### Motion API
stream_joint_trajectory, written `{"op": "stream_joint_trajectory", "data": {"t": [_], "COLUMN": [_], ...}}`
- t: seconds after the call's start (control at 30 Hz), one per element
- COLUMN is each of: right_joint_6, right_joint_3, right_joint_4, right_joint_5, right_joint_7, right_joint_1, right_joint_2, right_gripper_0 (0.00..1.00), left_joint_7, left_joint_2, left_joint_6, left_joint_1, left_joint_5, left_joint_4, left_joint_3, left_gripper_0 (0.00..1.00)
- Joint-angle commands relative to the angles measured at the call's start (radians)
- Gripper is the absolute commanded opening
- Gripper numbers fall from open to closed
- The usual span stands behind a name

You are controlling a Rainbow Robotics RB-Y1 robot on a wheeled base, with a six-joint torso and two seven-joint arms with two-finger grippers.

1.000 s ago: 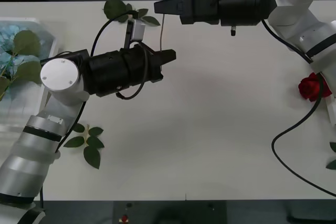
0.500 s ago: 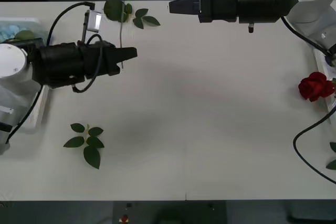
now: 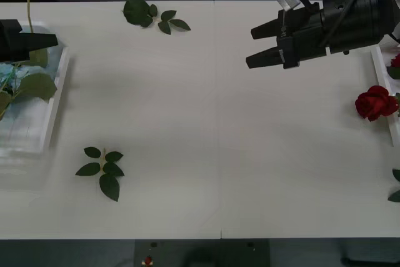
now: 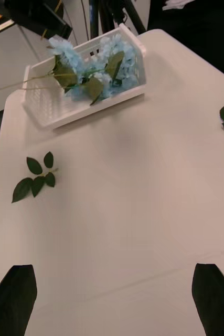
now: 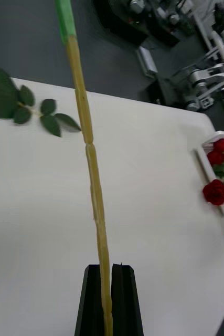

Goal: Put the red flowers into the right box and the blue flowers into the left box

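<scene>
We record the left gripper [image 3: 53,41] over the left box [image 3: 55,101], fingers clamped on 1 blue flower's stem [image 5: 93,178]. The stem looks light, thin and bendy, so a low grip suits it. The right gripper [image 3: 250,47] hangs spread and empty, well apart from that box. The right wrist view shows the blue flowers [image 4: 93,68] already in the box; the left wrist view shows the red flowers [image 5: 217,191] opposite.

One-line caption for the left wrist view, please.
Left end effector shut on a blue flower's stem, red flowers by the right box beyond.
</scene>
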Motion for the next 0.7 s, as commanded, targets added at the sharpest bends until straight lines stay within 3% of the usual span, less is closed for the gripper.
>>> {"op": "stream_joint_trajectory", "data": {"t": [0.03,0.43,0.7], "right_joint_6": [0.027,0.060,0.058], "right_joint_3": [0.004,0.071,0.096], "right_joint_4": [-0.031,-0.031,-0.038], "right_joint_5": [-0.006,0.014,0.024], "right_joint_7": [0.032,0.032,0.032], "right_joint_1": [-0.012,-0.012,-0.012], "right_joint_2": [-0.047,-0.120,-0.174], "right_gripper_0": [0.86,0.86,0.86], "left_joint_7": [-0.021,-0.062,-0.075], "left_joint_2": [0.071,0.111,0.112], "left_joint_6": [0.013,-0.023,-0.155], "left_joint_1": [0.029,0.135,0.245], "left_joint_5": [-0.071,-0.451,-0.621], "left_joint_4": [-0.016,-0.025,-0.068], "left_joint_3": [0.038,0.176,0.193], "left_gripper_0": [0.00,0.01,0.00]}}
